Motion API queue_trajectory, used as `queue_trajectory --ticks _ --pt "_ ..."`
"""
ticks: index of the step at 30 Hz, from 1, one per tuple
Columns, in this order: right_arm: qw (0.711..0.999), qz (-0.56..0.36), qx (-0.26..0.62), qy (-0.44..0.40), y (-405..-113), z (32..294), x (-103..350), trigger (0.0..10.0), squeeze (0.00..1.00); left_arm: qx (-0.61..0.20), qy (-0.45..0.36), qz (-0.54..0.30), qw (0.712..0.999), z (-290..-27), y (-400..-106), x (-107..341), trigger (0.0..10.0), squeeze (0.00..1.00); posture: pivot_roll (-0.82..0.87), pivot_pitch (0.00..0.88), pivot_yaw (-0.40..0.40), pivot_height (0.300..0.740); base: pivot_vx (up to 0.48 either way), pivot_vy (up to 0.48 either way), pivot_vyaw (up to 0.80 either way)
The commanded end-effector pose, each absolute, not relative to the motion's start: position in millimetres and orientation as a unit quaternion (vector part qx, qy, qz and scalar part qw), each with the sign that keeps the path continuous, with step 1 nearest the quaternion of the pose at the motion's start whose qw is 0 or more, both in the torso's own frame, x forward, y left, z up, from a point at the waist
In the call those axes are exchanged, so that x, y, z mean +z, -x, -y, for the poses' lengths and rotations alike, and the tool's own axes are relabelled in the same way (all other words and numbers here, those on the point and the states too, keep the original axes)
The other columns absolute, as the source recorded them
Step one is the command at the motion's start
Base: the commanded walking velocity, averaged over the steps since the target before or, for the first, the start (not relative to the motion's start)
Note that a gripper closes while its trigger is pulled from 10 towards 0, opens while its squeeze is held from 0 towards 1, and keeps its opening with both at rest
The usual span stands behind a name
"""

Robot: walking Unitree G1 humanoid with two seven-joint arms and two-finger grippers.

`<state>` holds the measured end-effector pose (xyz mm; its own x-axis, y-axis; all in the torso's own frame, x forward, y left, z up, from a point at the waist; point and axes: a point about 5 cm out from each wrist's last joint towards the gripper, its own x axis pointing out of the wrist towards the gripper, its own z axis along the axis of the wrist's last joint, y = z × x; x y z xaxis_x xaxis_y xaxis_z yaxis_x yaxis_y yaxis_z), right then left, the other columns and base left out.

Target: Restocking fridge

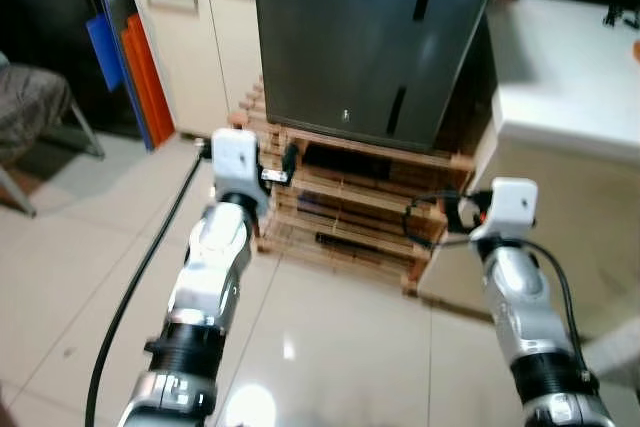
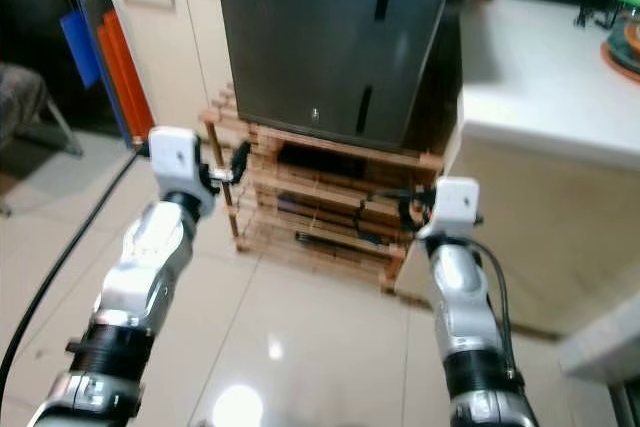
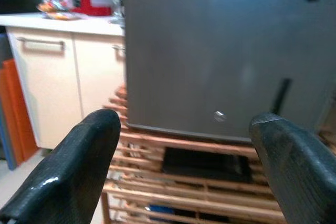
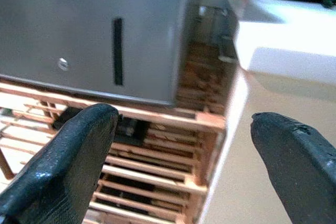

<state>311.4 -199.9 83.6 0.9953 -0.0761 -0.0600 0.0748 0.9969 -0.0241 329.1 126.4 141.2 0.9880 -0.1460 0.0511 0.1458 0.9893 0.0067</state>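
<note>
Facing closed grey fridge (image 1: 370, 37) on wooden slatted rack (image 1: 350, 212) — left gripper (image 3: 184, 166) and right gripper (image 4: 184, 166) raised, fingers apart, empty.

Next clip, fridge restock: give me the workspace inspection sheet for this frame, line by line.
Surface: glossy tiled floor with light glare; no work surface in use.
Job's things: grey fridge, door shut, standing on a wooden slatted rack; no stock items seen.
Clutter: dark items on the rack's shelves, too blurred to name.
Grippers: left tool open, empty, aimed at the fridge's lower front; right tool open, empty, aimed at the fridge's lower right corner and rack.
Cables: black cable hanging from the left gripper beside the left arm.
Surroundings: cream cabinet left, blue and orange boards leaning beside it, white counter right.
</note>
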Motion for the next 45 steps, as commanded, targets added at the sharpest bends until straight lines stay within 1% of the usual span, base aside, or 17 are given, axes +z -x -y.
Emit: queue_trajectory --ticks 1,7,8,13,20,22,28,29,31,32,36,45 --pt "0.999 -0.018 -0.026 0.013 -316 193 90 10.0 0.13 -0.064 -0.006 0.023 0.998 -134 -330 142 10.0 0.0 -0.06 0.0 -0.018 0.74 0.442 0.0 0.0" --pt "0.999 -0.019 -0.032 0.015 -315 197 89 10.0 0.13 -0.066 -0.009 0.023 0.998 -134 -331 142 10.0 0.0 -0.07 0.0 -0.021 0.74 0.443 0.0 0.0" --pt "0.999 -0.016 -0.035 0.017 -314 198 90 10.0 0.13 -0.066 -0.011 0.023 0.998 -135 -332 142 10.0 0.0 -0.07 0.0 -0.032 0.74 0.442 0.0 0.0" --pt "0.998 0.002 -0.068 0.002 -315 205 95 10.0 0.13 -0.059 -0.018 0.03 0.998 -138 -335 145 10.0 0.0 -0.05 0.0 -0.048 0.74 0.443 0.0 0.0" --pt "0.999 0.003 -0.052 0.006 -318 200 95 10.0 0.13 -0.054 -0.022 0.025 0.998 -146 -329 141 10.0 0.0 -0.02 0.0 -0.047 0.74 0.436 0.04 0.0" --pt "0.999 0.001 -0.053 0.006 -319 199 95 10.0 0.13 -0.062 -0.015 0.029 0.998 -145 -328 142 10.0 0.0 -0.02 0.0 -0.044 0.74 0.0 0.454 0.0" --pt "0.999 -0.002 -0.05 0.007 -316 198 93 10.0 0.13 -0.06 -0.01 0.025 0.998 -146 -327 142 10.0 0.0 -0.03 0.0 -0.041 0.74 0.0 0.47 -0.8" --pt "0.999 -0.004 -0.05 0.007 -315 199 92 10.0 0.13 -0.065 0.0 0.021 0.998 -146 -328 141 10.0 0.0 -0.04 0.0 -0.04 0.74 0.0 0.435 -0.8" --pt "0.999 -0.005 -0.05 0.008 -312 200 90 10.0 0.13 -0.103 0.015 0.021 0.994 -140 -328 143 10.0 0.0 -0.05 0.0 -0.037 0.74 0.0 0.435 -0.8" --pt "0.999 -0.006 -0.051 0.009 -311 201 89 10.0 0.13 -0.103 0.012 0.023 0.994 -139 -329 144 10.0 0.0 -0.05 0.0 -0.035 0.74 0.0 0.435 -0.8" --pt "0.998 -0.008 -0.061 0.01 -309 207 89 10.0 0.13 -0.085 0.024 0.021 0.996 -139 -332 144 10.0 0.0 -0.06 0.0 -0.032 0.74 -0.276 0.397 -0.8" --pt "0.998 -0.008 -0.066 0.011 -306 210 88 10.0 0.13 -0.091 0.041 0.012 0.995 -140 -335 143 10.0 0.0 -0.07 0.0 -0.029 0.74 -0.294 0.382 -0.8"
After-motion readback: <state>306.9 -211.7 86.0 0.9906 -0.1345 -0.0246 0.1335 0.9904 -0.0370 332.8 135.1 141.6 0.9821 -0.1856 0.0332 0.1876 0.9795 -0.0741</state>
